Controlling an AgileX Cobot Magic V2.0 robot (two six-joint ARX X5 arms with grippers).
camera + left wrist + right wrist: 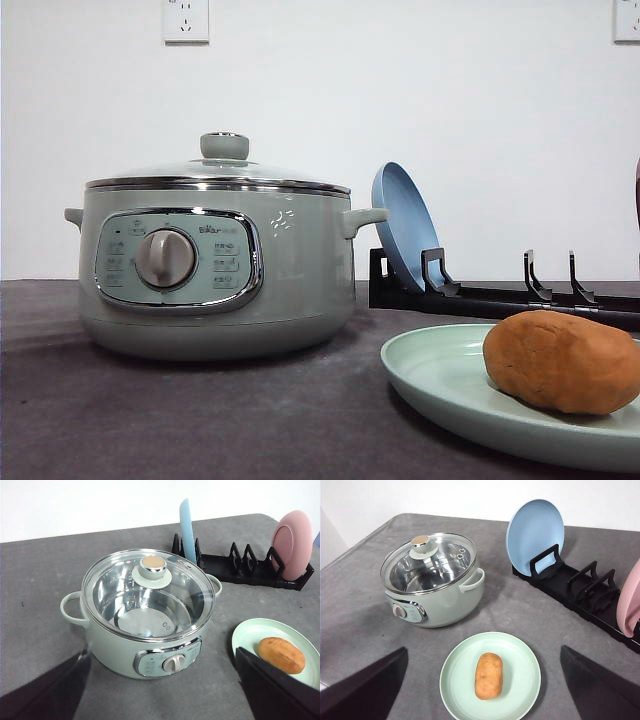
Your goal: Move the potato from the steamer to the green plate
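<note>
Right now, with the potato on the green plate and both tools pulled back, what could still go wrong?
The potato lies loose on the shallow green plate; a knock to the plate could roll it off. The blue plate and pink plate stand on edge in the black rack close by, so a wide swing of the right tool might tip them. The lid sits on the steamer; the left tool could bump its knob.
</note>
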